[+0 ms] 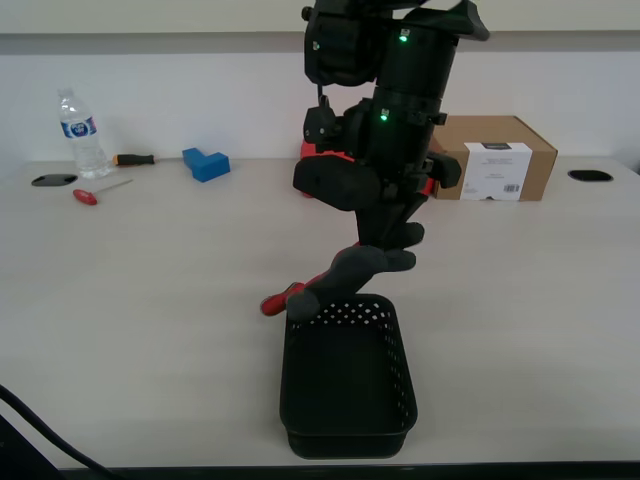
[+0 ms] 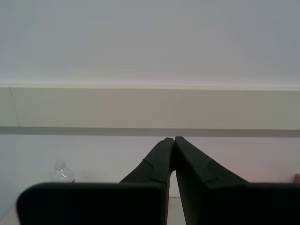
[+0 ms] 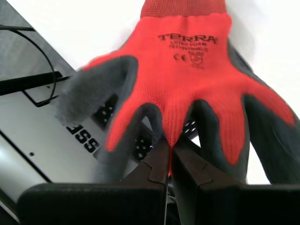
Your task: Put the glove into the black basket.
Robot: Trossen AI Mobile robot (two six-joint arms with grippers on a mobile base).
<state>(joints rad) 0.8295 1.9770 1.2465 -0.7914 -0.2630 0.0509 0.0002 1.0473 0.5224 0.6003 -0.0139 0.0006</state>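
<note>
The red glove (image 1: 335,283) with dark grey palm and fingertips hangs from my first gripper (image 1: 388,243), just above the far rim of the black basket (image 1: 345,420). Its cuff end points toward the exterior view's left and hangs outside the basket. In the first wrist view my first gripper (image 3: 169,143) is shut on the glove (image 3: 183,79), pinching it between two of its fingers. The perforated basket stands near the table's front edge and looks empty. My second gripper (image 2: 174,139) is shut and empty, pointing at a white wall.
At the back of the table stand a water bottle (image 1: 80,133), two screwdrivers (image 1: 98,191), a blue block (image 1: 206,163) and a cardboard box (image 1: 495,158). A red case (image 1: 312,150) is mostly hidden behind the arm. The bottle also shows in the second wrist view (image 2: 62,172).
</note>
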